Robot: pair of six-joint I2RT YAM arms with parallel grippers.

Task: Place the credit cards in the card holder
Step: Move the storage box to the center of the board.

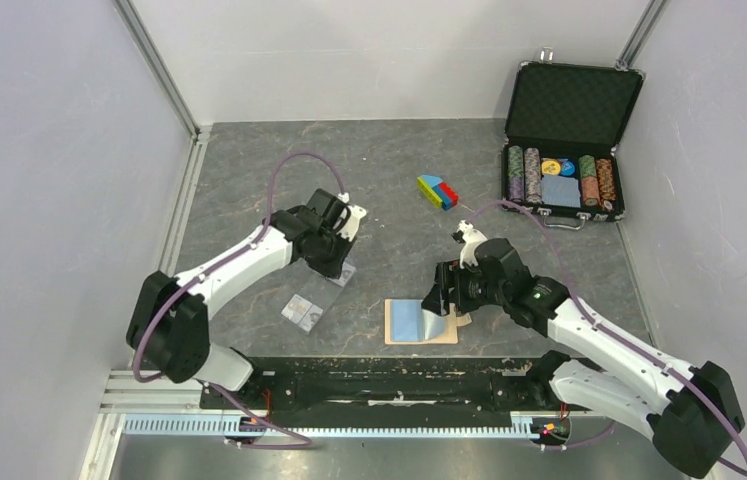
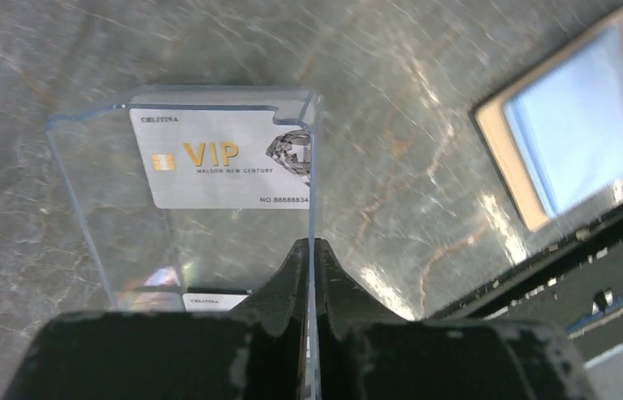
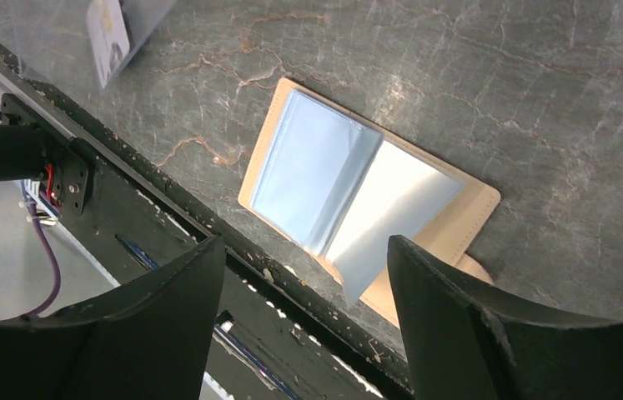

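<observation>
My left gripper (image 2: 314,247) is shut on the right-hand wall of a clear plastic case (image 2: 108,208) that it holds up off the table. Two pale credit cards show within the case's outline: a VIP one with a gold chip (image 2: 223,162) and a second one (image 2: 208,298) half hidden by my fingers. I cannot tell whether they lie in the case or under it. From above, the cards (image 1: 301,310) sit just near-left of that gripper (image 1: 340,262). The tan card holder (image 1: 404,322) lies open, its light blue pocket panels (image 3: 316,171) up. My right gripper (image 3: 303,250) hovers open over its far edge, holding nothing.
An open black case (image 1: 571,105) with poker chips and a blue deck stands at the back right. A small block of several colours (image 1: 437,192) lies mid-table. The black base rail (image 1: 379,375) runs right along the card holder's near edge. Walls close both sides.
</observation>
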